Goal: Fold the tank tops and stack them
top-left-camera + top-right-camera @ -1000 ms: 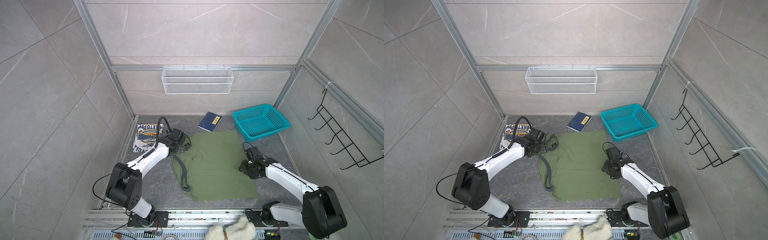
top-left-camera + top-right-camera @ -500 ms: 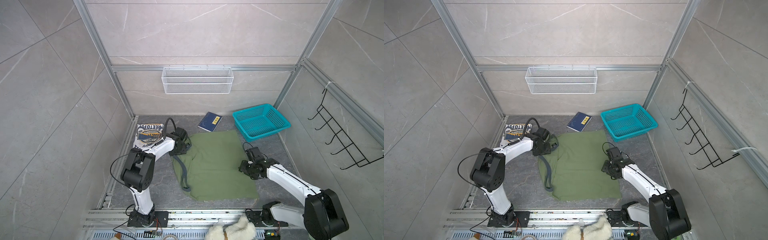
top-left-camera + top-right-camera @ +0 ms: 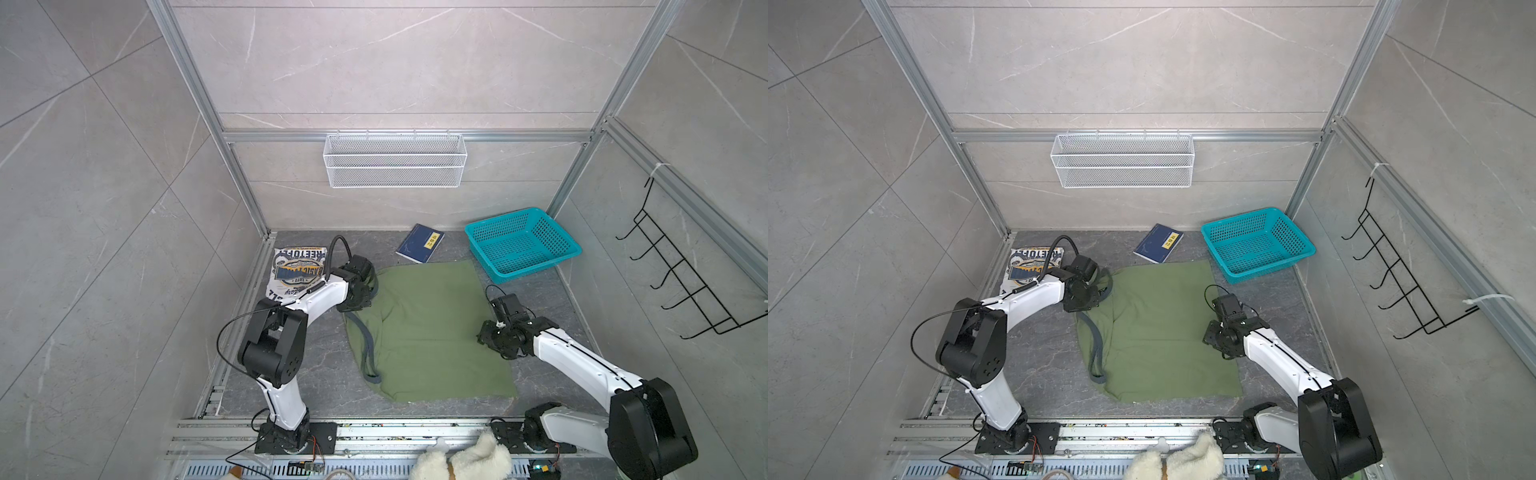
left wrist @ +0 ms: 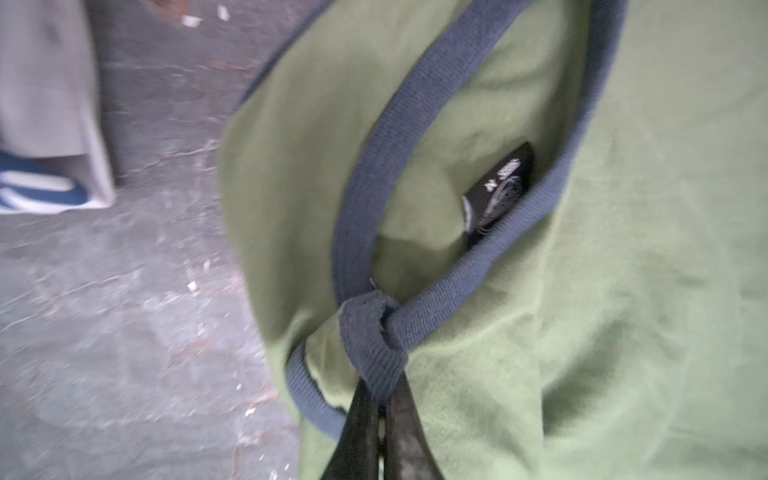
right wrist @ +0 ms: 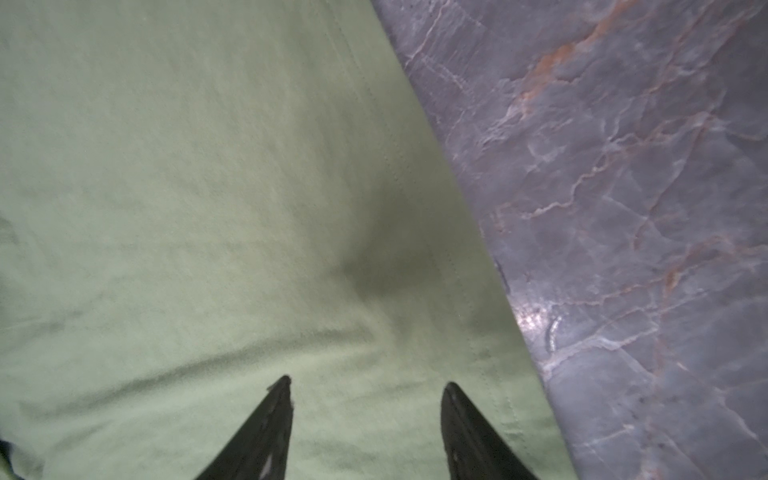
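While the olive green tank top [image 3: 432, 332] lies spread across the middle of the dark veined bench [image 3: 320, 374], no print shows on it. It is flat green cloth with navy ribbed trim round the neck and armholes, those openings turned toward the left arm and the hem toward the right arm. A black label sits inside the neckline in the left wrist view. The left claw [image 4: 380, 395] is clamped tight on a bunched bit of that navy trim at a shoulder strap, at the top's far left corner in both top views. The right claw [image 5: 365, 384] has its jaws apart with nothing between them, low over the green cloth just inside the hem. Whether its tips touch the cloth I cannot tell. The white tank top [image 3: 297, 270] lies folded in the bench's far left corner, badge print facing up, apart from the green one.

Counted: two tank tops, two claws, one navy book [image 3: 420, 248] near the back wall, one teal basket [image 3: 540, 268] at the far right, one white wire basket [image 3: 395, 176] on the back wall, one black hook rack [image 3: 685, 286] on the right wall, and one fluffy white plush thing [image 3: 465, 461] at the near edge.
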Motion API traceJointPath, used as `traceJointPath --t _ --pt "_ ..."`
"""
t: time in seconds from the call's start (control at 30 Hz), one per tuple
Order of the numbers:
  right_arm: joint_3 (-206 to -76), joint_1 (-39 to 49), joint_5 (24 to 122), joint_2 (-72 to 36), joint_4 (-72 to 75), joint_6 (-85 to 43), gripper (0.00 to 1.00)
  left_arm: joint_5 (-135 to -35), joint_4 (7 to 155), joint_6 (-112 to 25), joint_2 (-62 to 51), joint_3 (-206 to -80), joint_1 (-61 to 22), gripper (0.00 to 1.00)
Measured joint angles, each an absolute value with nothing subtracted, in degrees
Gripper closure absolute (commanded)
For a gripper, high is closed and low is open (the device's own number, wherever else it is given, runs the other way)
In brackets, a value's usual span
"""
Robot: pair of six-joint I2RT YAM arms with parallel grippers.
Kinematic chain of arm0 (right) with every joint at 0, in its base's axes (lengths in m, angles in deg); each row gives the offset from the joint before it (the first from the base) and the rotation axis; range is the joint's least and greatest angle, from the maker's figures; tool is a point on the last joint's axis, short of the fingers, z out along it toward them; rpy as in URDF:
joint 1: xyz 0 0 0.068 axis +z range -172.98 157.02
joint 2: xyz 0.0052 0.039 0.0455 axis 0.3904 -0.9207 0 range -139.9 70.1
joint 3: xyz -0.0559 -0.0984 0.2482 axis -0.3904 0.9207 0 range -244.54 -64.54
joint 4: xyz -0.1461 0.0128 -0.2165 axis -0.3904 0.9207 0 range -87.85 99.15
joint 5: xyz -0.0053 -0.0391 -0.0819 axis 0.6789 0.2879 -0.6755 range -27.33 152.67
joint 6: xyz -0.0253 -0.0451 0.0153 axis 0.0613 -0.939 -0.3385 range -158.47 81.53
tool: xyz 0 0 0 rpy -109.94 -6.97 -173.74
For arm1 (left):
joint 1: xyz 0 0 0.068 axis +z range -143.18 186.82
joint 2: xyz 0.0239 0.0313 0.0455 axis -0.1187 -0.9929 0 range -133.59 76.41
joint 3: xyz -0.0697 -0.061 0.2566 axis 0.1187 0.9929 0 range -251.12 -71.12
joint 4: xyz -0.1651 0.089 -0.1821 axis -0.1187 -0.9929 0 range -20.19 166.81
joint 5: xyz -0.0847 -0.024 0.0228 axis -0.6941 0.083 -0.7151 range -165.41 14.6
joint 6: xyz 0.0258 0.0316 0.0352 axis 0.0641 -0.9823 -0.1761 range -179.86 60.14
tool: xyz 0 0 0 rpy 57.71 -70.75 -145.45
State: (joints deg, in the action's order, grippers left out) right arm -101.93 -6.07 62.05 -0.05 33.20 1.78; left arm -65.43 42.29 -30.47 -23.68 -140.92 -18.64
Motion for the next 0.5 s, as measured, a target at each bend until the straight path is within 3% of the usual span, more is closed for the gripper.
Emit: traceJointPath --t 0.4,0.5 --pt "-102.3 -6.07 61.87 -0.07 33.2 0.88 0.4 -45.41 26.62 -25.14 6.92 -138.63 -15.36 1.0" --pt "-102.96 -6.07 61.9 -0.4 33.2 0.7 0.4 -43.81 22.92 -21.93 11.6 -135.96 -9.83 0.87"
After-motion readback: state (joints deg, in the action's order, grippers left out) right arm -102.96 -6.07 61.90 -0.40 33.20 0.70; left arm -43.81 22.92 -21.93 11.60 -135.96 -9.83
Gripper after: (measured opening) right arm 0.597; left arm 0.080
